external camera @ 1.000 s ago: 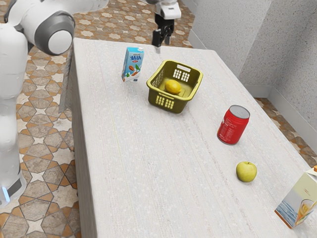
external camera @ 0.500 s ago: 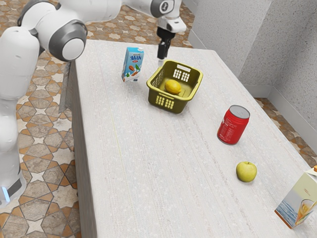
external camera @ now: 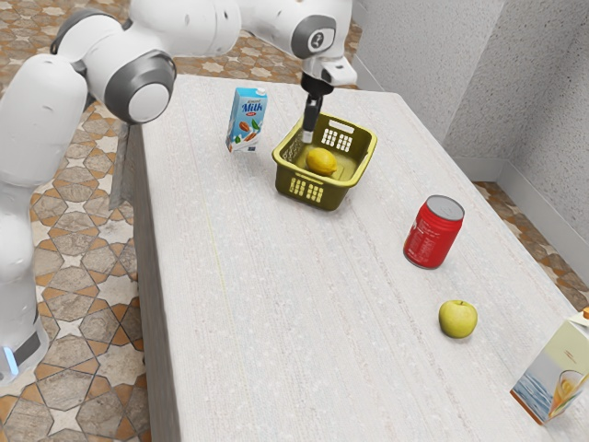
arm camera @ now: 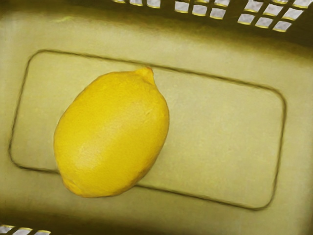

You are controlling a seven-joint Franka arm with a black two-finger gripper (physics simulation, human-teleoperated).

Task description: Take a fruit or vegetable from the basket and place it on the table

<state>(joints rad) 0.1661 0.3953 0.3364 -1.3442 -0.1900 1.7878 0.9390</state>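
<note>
While the slim black claw (external camera: 308, 135) is hovering over the olive plastic basket (external camera: 335, 196), apart or together I cannot tell, the oval yellow lemon (arm camera: 112, 134) is lying inside, long axis and nub pointing toward one o'clock, the slotted wall (arm camera: 231, 22) nearest the nub being twelve.

Milk ctn (external camera: 246, 120) nr basket (external camera: 331, 195), apple (external camera: 457, 319) nr red can (external camera: 433, 235).

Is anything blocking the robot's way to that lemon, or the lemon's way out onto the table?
Nothing visible stands between the gripper and the lemon. The walls of the basket do rise around the lemon, between it and the table, so it would likely need lifting over the rim.
</note>
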